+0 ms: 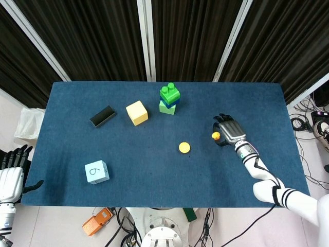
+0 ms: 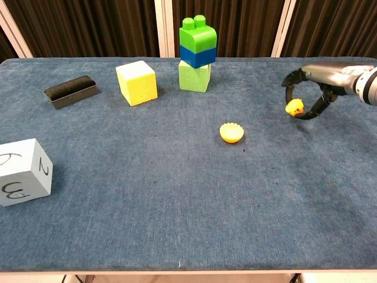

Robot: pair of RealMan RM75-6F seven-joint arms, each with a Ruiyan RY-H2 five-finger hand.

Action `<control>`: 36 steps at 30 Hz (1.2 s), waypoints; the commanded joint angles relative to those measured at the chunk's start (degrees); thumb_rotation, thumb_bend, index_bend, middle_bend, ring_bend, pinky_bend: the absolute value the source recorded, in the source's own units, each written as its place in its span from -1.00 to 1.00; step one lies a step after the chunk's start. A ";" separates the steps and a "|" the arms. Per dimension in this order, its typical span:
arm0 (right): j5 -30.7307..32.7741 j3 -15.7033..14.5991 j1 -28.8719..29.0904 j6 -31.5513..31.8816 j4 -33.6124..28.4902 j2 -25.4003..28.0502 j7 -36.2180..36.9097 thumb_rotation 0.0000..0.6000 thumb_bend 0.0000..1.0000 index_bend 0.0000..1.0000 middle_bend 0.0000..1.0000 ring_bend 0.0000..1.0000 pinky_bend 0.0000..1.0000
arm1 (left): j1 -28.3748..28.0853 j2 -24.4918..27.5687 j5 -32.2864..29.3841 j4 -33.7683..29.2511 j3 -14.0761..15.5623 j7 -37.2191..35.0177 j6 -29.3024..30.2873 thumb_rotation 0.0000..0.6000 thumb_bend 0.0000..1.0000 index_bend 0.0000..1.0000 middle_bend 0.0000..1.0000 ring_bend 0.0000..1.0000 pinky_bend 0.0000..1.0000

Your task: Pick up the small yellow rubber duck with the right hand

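The small yellow rubber duck (image 1: 216, 136) (image 2: 294, 107) sits between the fingertips of my right hand (image 1: 230, 131) (image 2: 315, 85) at the table's right side. The fingers curl around it and pinch it, and in the chest view it looks raised a little off the blue cloth. My left hand (image 1: 10, 172) hangs off the table's near left corner with its fingers spread and nothing in them; only the head view shows it.
An orange scalloped cap (image 1: 184, 147) (image 2: 231, 132) lies left of the duck. A green-and-blue block stack (image 2: 197, 53), a yellow cube (image 2: 136, 82) and a black board eraser stand at the back. A light blue numbered cube (image 2: 20, 171) is near left.
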 commanded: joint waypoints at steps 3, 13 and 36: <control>-2.97 0.59 2.14 1.12 -10.80 4.80 -3.37 1.00 -0.03 0.46 -0.58 -0.76 -0.68 | 0.20 -0.06 0.10 0.05 0.04 -0.33 0.30 1.00 -0.89 -0.93 -1.00 -1.00 -1.00; 2.80 0.41 7.97 -3.20 -11.58 -0.09 -13.70 1.00 -0.03 0.42 -0.58 -0.76 -0.68 | 0.85 -0.58 -0.14 1.03 0.31 -1.31 0.51 1.00 -0.89 -0.93 -1.00 -1.00 -1.00; 8.48 -2.70 11.08 -3.52 -11.12 -3.36 -19.40 1.00 -0.03 -0.21 -0.60 -0.86 -0.78 | 1.05 -1.56 -0.18 3.05 0.17 -2.62 0.26 1.00 -0.90 -0.93 -1.00 -1.00 -1.00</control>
